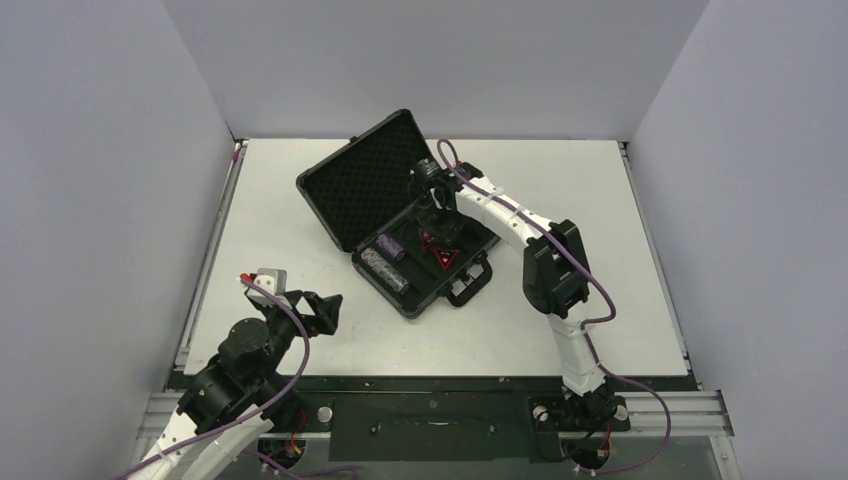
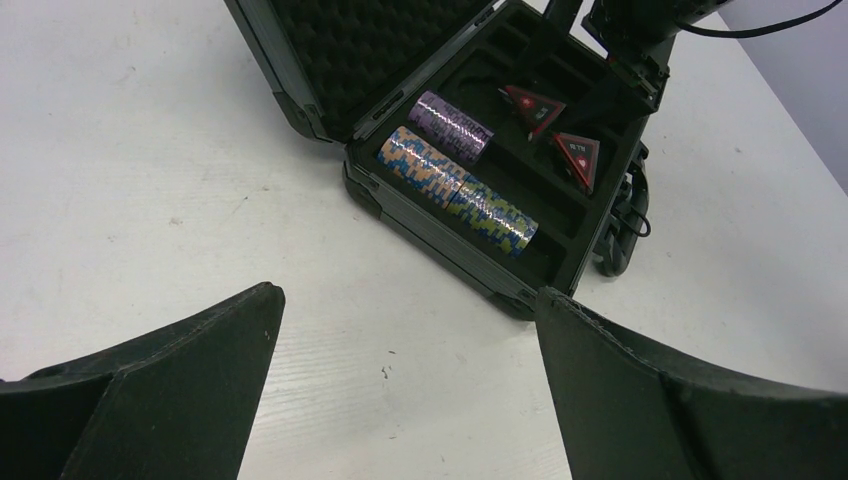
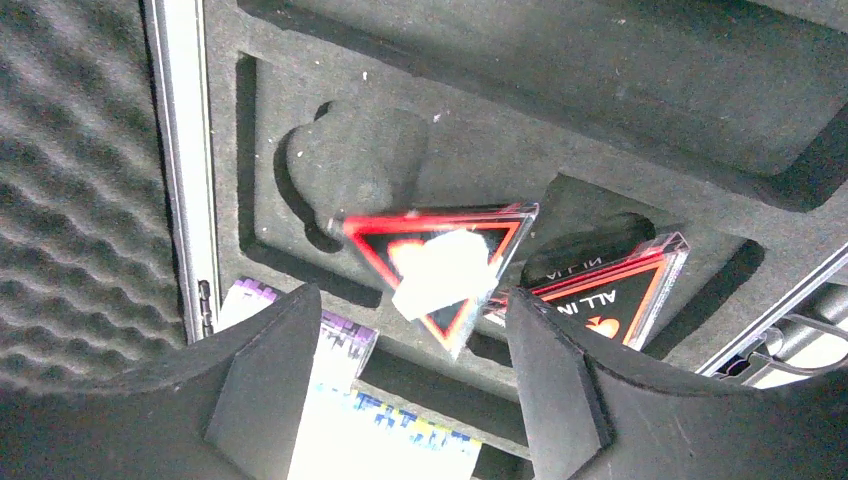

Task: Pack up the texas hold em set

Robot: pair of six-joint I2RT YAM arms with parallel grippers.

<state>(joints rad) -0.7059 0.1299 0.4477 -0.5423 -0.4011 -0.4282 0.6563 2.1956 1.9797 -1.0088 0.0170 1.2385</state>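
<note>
**Set nearly packed, lid not yet closed**

The briefcase (image 1: 362, 180) is found open on the tabletop (image 1: 620, 250), its foam-lined lid leaning back. All three chip stacks are seen lying on their sides in the foam slots. The purple stack (image 2: 450, 125) is set in one slot. The orange-and-blue stack (image 2: 420, 165) and the blue-and-green stack (image 2: 497, 215) are laid end to end in the slot beside it.

Both red-and-black triangular tokens are inside the case as well. The first token (image 3: 440, 265) appears tilted across its recess, and the second token (image 3: 610, 290) lies face up just beside it. Neither is judged to be fully seated. What remains, by this judgement, is the settling of the tokens and the closing of the lid.

The right arm is reached forward over the case. The right fingers (image 3: 270, 380) are pointed down above the tokens, parted and gripping nothing. The left arm is held back near its base, raised over the bare tabletop. The left fingers (image 2: 170, 390) are spread wide and empty, aimed toward the case.
</note>
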